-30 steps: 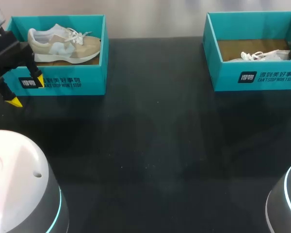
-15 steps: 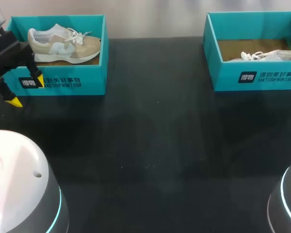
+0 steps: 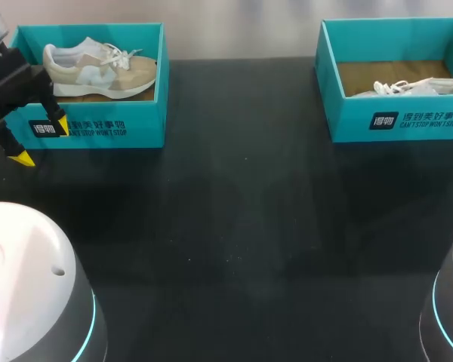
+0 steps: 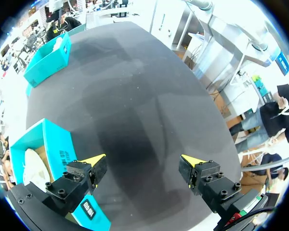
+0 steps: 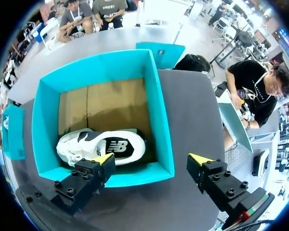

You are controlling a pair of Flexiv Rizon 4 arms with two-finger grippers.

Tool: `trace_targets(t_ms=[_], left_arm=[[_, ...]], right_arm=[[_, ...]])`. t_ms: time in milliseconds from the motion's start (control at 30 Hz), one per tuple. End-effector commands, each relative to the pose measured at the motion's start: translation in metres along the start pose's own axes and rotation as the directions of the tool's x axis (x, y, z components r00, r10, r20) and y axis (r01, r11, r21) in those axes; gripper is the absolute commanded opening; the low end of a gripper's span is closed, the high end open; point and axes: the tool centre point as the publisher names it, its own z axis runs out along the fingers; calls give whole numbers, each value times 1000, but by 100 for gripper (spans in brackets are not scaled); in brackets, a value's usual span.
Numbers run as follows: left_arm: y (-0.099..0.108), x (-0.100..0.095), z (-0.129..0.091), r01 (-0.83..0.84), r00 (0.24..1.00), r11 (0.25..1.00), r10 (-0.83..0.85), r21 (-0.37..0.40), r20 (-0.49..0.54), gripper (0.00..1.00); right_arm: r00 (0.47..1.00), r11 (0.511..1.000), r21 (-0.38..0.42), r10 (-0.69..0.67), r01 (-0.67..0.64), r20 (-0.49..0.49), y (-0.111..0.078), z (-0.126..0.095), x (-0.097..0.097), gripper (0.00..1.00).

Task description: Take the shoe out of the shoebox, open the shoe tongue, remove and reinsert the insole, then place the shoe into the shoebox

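Right gripper [image 5: 151,159], released, hangs over the shoebox [image 5: 164,130] at the bench's far right corner. Descending here, a finger may strike its wall, missing the shoe [image 5: 103,146].

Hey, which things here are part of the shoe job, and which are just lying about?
Job: right shoebox, white shoe inside it, right gripper open above it; left shoebox, beige shoe inside it, left gripper open by its front wall.
Just there: black table, only the work surface.
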Motion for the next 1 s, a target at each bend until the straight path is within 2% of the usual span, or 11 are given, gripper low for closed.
trace_targets(t_ms=[33,367,500,733,1000], left_arm=[[0,1,0,0,1000,1000,0,-3,1,100],[0,1,0,0,1000,1000,0,-3,1,100],[0,1,0,0,1000,1000,0,-3,1,100],[0,1,0,0,1000,1000,0,-3,1,100],[0,1,0,0,1000,1000,0,-3,1,100]], right_arm=[[1000,1000,-21,21,-21,-2,-21,-38,-4,100],[998,998,2,55,-55,-18,-57,-74,-10,100],[998,998,8,64,-64,-18,-74,-84,-6,100],[998,997,37,66,-65,-19,-99,-84,6,100],[996,995,57,78,-77,-32,-103,-84,8,100]])
